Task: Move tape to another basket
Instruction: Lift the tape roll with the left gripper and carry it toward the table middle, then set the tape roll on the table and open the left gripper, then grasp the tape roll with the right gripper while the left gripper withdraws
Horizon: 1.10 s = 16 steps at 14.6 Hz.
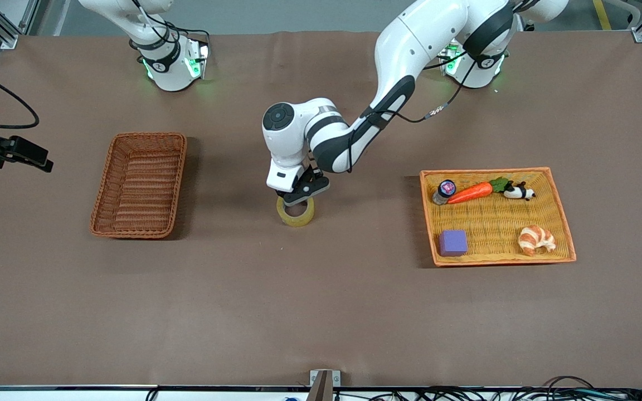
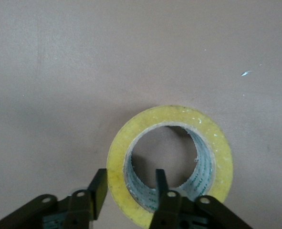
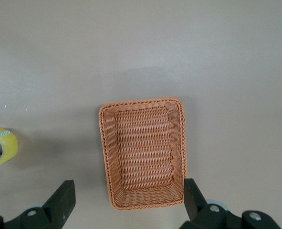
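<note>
While the tape [image 1: 296,212] lies flat on the brown surface [image 1: 321,312] at frame centre, between the basket [image 1: 140,185] at centre left and the orange tray [image 1: 560,214] at centre right, the left end effector [image 1: 299,196] sits low over it. Its fingers [image 2: 99,191] straddle one wall of the roll, one outside and one in the hole, slightly parted without pinching. The right end effector [image 3: 126,202] waits wide open above the basket, holding nothing; no writing is legible.
</note>
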Motion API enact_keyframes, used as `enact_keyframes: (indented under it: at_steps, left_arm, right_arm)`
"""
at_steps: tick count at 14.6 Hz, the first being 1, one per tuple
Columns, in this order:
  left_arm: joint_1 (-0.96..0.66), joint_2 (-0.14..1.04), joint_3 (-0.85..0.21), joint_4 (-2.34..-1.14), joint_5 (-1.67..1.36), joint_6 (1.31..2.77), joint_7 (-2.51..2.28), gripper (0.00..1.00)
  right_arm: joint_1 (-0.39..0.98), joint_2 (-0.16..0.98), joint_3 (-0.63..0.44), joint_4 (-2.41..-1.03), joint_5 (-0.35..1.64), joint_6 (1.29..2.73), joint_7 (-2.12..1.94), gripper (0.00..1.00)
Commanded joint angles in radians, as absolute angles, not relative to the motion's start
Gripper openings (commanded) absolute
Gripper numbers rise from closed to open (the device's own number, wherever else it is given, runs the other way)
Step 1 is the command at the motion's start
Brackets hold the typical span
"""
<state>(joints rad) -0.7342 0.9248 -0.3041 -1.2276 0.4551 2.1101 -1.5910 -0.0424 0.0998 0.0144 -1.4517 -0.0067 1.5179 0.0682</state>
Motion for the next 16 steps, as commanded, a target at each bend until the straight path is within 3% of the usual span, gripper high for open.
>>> enact_keyframes:
  at_steps: [1, 4, 6, 9, 11, 13, 16]
  left_arm:
    - [-0.729, 0.895, -0.298, -1.210, 0.480, 2.076, -1.559, 1.00]
    - [-0.594, 0.793, -0.368, -1.249, 0.465, 2.046, -1.438, 1.00]
    - [-0.432, 0.758, -0.512, -1.285, 0.466, 1.999, -1.337, 1.00]
    - [-0.137, 0.674, -0.743, -1.405, 0.469, 1.974, -1.211, 1.00]
    - [-0.054, 0.556, -0.765, -1.504, 0.468, 1.973, -1.135, 1.00]
    - [-0.037, 0.444, -0.718, -1.590, 0.472, 1.973, -1.124, 1.00]
    - [-0.022, 0.365, -0.677, -1.631, 0.428, 1.973, -0.987, 1.00]
  right_arm:
    - [-0.057, 0.094, 0.026, -1.465, 0.014, 1.552, 0.054, 1.00]
    - [-0.046, 0.116, 0.043, -1.466, 0.015, 1.581, 0.055, 1.00]
    - [-0.040, 0.138, 0.089, -1.480, 0.046, 1.607, 0.064, 1.00]
    - [-0.031, 0.137, 0.173, -1.604, 0.049, 1.741, 0.098, 1.00]
    - [-0.014, 0.141, 0.245, -1.664, 0.049, 1.811, 0.205, 1.00]
    - [0.017, 0.146, 0.303, -1.764, 0.037, 1.932, 0.300, 1.00]
    - [0.115, 0.253, 0.331, -1.827, 0.017, 2.122, 0.421, 1.00]
